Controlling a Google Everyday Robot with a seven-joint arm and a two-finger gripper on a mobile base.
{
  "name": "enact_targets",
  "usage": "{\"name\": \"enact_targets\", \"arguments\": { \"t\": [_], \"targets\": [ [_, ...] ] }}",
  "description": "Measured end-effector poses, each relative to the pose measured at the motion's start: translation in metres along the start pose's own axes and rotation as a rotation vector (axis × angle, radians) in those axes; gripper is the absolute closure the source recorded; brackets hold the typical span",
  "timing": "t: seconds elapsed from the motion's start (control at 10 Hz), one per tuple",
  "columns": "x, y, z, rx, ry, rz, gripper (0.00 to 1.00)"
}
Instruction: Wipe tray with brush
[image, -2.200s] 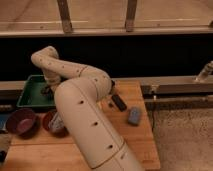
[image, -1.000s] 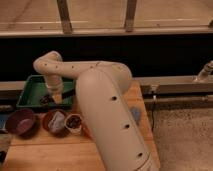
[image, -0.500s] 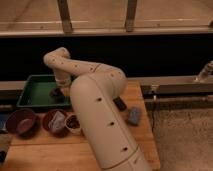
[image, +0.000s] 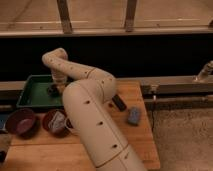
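The green tray (image: 30, 94) lies at the back left of the wooden table. My cream arm bends over from the front and reaches down into the tray's right end. The gripper (image: 55, 89) hangs low over the tray floor there. A small dark shape at the gripper's tip looks like the brush (image: 51, 90), resting on or just above the tray's green bottom. The wrist hides how the brush is held.
Two dark-red bowls (image: 20, 122) (image: 56, 122) stand in front of the tray, the right one holding something pale. A black block (image: 119, 103) and a blue-grey sponge (image: 134, 116) lie to the right of the arm. A dark wall with a rail runs behind the table.
The gripper has stayed inside the tray's right end, shifting only slightly. The arm's big links have swung aside, so the black block and the sponge show again.
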Motion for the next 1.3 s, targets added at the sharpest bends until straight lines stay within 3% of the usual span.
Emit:
{"name": "enact_targets", "arguments": {
  "t": [0.2, 0.4, 0.6, 0.8, 0.9, 1.1, 1.3],
  "targets": [
    [-0.028, 0.015, -0.024, 0.033, -0.072, -0.023, 1.00],
    [-0.057, 0.050, -0.040, 0.032, -0.112, -0.088, 1.00],
    [-0.063, 0.080, -0.046, 0.014, -0.112, -0.134, 1.00],
    [-0.058, 0.104, -0.047, -0.005, -0.097, -0.139, 1.00],
    [-0.047, 0.110, -0.047, -0.012, -0.069, -0.125, 1.00],
    [-0.028, 0.108, -0.040, -0.025, -0.013, -0.097, 1.00],
    [-0.001, 0.088, -0.029, -0.032, 0.046, -0.044, 1.00]
  ]
}}
